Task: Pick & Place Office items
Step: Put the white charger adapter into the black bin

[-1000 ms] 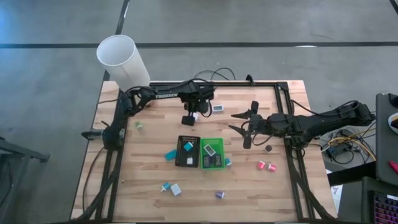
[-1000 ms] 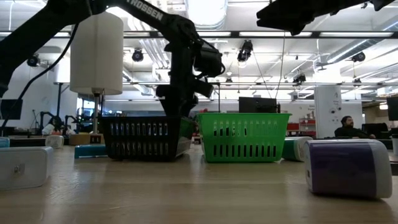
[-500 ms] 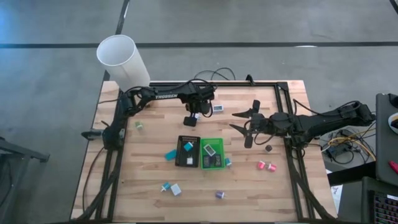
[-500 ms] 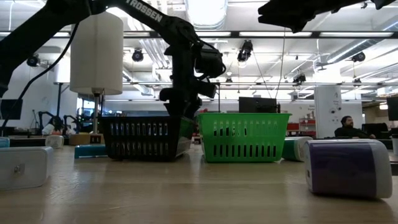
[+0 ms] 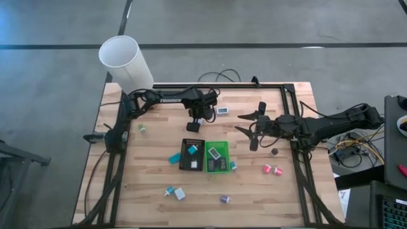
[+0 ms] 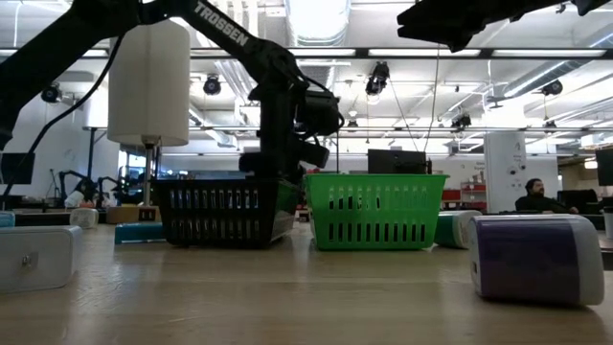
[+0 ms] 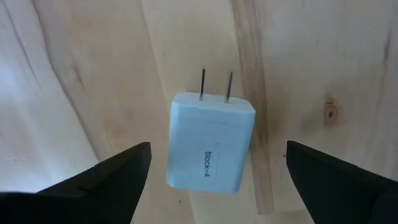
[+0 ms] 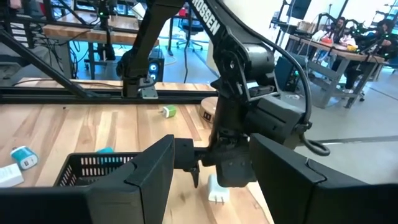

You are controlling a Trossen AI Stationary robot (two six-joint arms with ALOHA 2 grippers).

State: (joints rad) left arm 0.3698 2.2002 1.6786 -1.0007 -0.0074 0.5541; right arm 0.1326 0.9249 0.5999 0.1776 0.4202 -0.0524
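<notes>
A white plug block (image 7: 210, 143) with two metal prongs lies flat on the wooden table, far of the black tray (image 5: 191, 154) and the green tray (image 5: 216, 157). My left gripper (image 7: 217, 146) points down over it, open, one finger on each side and clear of it; the right wrist view shows the block (image 8: 217, 190) just below those fingers. In the high view the left gripper (image 5: 195, 123) covers the block. My right gripper (image 5: 243, 124) hovers open and empty at the right, above the table. Both trays hold small items.
Loose small items lie about: a white one (image 5: 222, 110), a green one (image 5: 142, 128), a teal one (image 5: 173, 157), pink ones (image 5: 272, 169), a black one (image 5: 275, 151), a purple one (image 5: 224, 199). A tall white cylinder (image 5: 125, 62) stands at the far left corner.
My left gripper has sunk straight down toward the white plug block, still open. The right arm has kept still.
</notes>
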